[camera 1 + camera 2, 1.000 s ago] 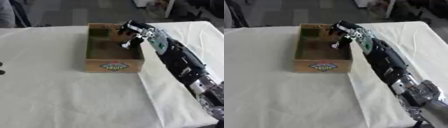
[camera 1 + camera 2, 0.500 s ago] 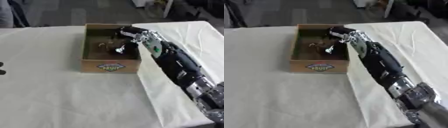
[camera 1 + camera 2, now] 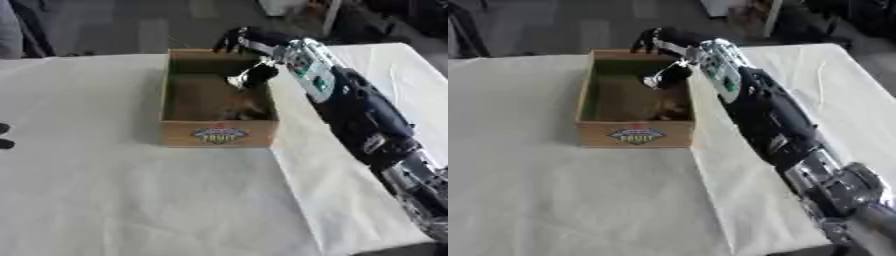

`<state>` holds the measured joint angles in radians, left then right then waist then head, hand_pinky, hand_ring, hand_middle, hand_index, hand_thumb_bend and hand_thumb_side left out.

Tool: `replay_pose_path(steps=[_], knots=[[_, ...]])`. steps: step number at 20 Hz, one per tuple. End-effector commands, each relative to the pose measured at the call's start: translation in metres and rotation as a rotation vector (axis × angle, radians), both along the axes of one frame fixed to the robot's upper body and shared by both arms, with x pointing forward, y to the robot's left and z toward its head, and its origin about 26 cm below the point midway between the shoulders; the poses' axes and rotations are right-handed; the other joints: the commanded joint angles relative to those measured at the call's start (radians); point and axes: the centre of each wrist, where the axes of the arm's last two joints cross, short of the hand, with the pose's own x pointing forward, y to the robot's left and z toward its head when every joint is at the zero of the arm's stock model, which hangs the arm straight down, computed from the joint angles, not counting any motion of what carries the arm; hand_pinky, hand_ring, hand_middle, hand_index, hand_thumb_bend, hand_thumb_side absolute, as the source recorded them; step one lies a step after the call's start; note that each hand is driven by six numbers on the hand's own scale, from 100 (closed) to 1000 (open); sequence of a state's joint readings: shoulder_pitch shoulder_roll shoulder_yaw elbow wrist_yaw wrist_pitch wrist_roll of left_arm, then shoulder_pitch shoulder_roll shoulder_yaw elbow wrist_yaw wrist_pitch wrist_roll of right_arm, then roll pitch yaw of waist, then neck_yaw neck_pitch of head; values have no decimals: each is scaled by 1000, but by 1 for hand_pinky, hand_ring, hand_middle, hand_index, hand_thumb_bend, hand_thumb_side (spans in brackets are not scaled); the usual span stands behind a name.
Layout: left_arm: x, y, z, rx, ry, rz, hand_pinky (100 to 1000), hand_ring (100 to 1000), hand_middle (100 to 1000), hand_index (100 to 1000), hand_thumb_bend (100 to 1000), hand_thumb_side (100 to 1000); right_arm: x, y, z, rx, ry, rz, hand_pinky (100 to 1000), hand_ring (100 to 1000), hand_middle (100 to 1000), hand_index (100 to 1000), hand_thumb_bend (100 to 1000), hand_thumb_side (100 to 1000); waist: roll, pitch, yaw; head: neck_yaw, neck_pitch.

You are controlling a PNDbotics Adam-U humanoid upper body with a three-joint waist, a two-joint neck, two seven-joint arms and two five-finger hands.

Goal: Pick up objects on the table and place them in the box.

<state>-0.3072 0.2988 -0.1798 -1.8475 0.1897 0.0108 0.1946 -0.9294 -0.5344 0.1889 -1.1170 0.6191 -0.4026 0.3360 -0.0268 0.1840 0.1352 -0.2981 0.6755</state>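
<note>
In the left eye view we see our right hand (image 3: 248, 41) reaching from the right side over the far rim of the box (image 3: 218, 134), a wooden crate with a fruit label on its near wall, standing on a table (image 3: 131, 200) covered in pale cloth. The fingers spread out dark above the far wall and the thumb hangs lower over the box's right side; they look uncurled, and we see nothing pinched between them. Inside the box, a brownish object (image 3: 238, 106) lies on the floor near the right wall, too blurred to name. At the far left edge of this view, a couple of dark fingertips of our left hand (image 3: 5, 136) just show; we cannot tell their posture. In the right eye view, the same box (image 3: 634, 135) sits left of centre with the right hand (image 3: 662, 40) above its far rim, and the brownish object (image 3: 667, 106) lies in the near right part of the floor. We judge that 1 object is already in the box; no other loose object shows on the cloth, so what remains is unclear. For room, the cloth is open left of and near the box, while our right arm (image 3: 763, 107) runs close along the box's right wall, so withdrawing should lift above that edge first.
</note>
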Motion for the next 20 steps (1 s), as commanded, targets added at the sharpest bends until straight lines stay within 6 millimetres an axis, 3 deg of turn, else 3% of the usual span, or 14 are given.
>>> replay_pose_path(steps=[1, 4, 8, 16, 20], knots=[[0, 8, 6, 12, -25, 29, 540, 610, 516, 601, 284, 499, -21, -14, 36, 62, -115, 38, 659, 766, 798, 844, 175, 303, 1, -21, -11, 20, -5], [0, 11, 4, 12, -22, 49, 540, 610, 516, 601, 285, 500, -42, -28, 44, 122, -147, 47, 633, 746, 779, 835, 140, 270, 0, -21, -29, 35, -5], [1, 15, 2, 8, -20, 75, 540, 609, 516, 601, 285, 500, -70, -49, 39, 242, -148, 23, 601, 722, 757, 822, 100, 240, 1, -18, -55, 54, -10], [5, 22, -5, -40, 8, 110, 539, 608, 515, 603, 295, 511, -114, -86, -1, 598, -100, -92, 533, 664, 697, 783, 100, 307, 11, -8, -101, 86, -18], [8, 28, -10, -78, 28, 142, 539, 606, 512, 607, 305, 521, -132, -100, -27, 807, -89, -176, 503, 630, 662, 761, 100, 405, 16, -3, -114, 99, -21]])
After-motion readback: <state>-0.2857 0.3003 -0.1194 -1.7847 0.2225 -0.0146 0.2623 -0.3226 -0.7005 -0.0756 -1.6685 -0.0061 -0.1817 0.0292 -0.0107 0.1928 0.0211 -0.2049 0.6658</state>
